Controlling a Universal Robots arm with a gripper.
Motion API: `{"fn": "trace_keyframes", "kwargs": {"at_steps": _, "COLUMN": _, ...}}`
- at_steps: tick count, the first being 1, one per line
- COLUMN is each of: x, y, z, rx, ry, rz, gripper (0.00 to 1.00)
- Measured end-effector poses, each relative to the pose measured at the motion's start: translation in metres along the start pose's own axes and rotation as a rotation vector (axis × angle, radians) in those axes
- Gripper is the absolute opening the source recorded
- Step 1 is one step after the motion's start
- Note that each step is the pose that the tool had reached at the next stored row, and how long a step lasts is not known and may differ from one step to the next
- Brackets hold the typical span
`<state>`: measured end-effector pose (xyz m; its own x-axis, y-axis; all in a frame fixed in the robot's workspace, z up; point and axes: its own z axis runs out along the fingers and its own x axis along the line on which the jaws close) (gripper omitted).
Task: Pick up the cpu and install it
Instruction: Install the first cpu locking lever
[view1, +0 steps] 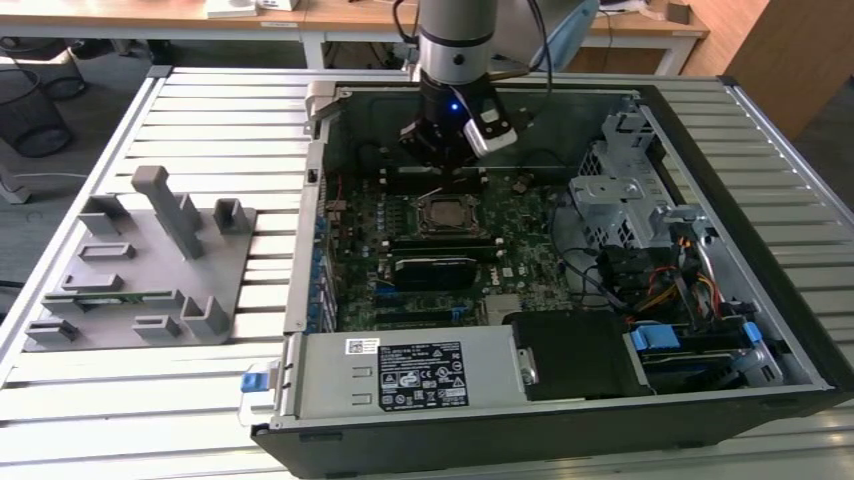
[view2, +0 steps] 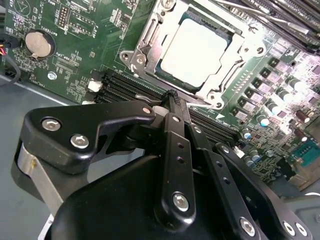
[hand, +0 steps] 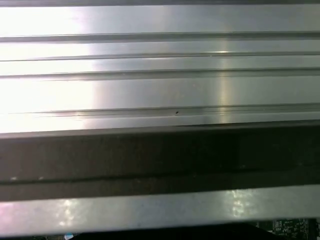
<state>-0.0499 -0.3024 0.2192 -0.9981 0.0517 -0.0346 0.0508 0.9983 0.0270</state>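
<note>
The cpu (view2: 195, 52) already sits flat inside the silver socket frame (view2: 145, 47) on the motherboard (view1: 400, 235), silver top up. The claw (view2: 172, 97) hangs just short of it, on the socket's far side in the exterior view, fingers pressed together and gripping nothing.

table: ribbed metal slats (view1: 200, 110) | behind: wooden desks (view1: 347, 15) | floor: grey; wire bin (view1: 27, 105)
</note>
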Motion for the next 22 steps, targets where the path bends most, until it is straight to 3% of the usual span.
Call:
{"fn": "trace_keyframes", "kwargs": {"at_steps": 5, "x": -0.0026, "y": 0.0004, "z": 0.0018, "rx": 0.0139, "ry": -0.0006, "rz": 0.000, "gripper": 0.11}}
{"fn": "trace_keyframes", "kwargs": {"at_steps": 22, "x": -0.0111, "y": 0.0009, "z": 0.0106, "rx": 0.0142, "ry": -0.0009, "rz": 0.007, "gripper": 0.11}}
